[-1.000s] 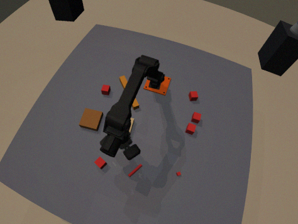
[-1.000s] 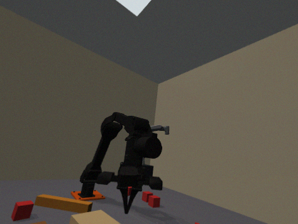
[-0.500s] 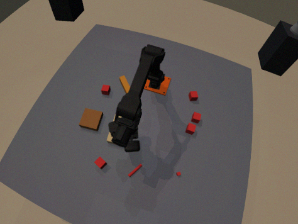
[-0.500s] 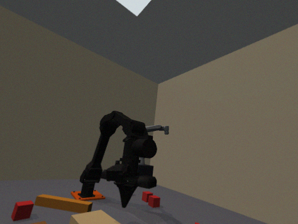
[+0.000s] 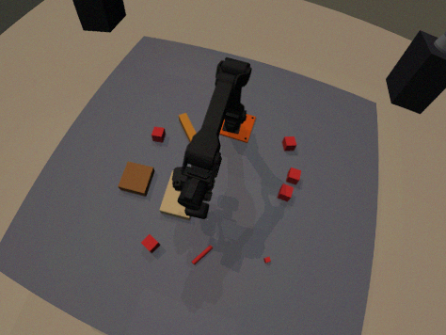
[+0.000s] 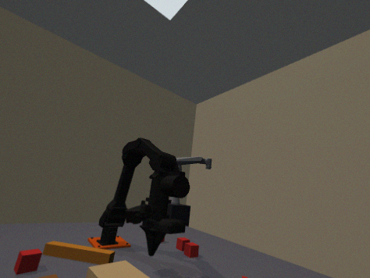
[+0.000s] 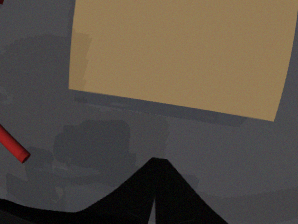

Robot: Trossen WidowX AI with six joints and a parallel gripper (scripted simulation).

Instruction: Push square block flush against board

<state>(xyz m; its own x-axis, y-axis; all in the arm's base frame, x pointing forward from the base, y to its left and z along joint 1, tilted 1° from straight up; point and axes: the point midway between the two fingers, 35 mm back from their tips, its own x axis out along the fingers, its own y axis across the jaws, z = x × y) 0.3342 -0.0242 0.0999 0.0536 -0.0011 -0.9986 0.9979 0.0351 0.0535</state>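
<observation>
Your claw (image 7: 154,219) is clenched on nothing (tips low over the surface); the tan board (image 7: 180,36) lies straight ahead of it, orange bar (image 5: 187,127) beyond.

Matte black arm (image 5: 217,105) of chunky rounded links, square orange base plate (image 5: 249,135) with dark corner screws, black tapered claw (image 6: 152,247), fingers pressed together

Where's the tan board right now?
In the top view the tan board lies left of centre, partly under the shut gripper, beside the brown tile.
</observation>
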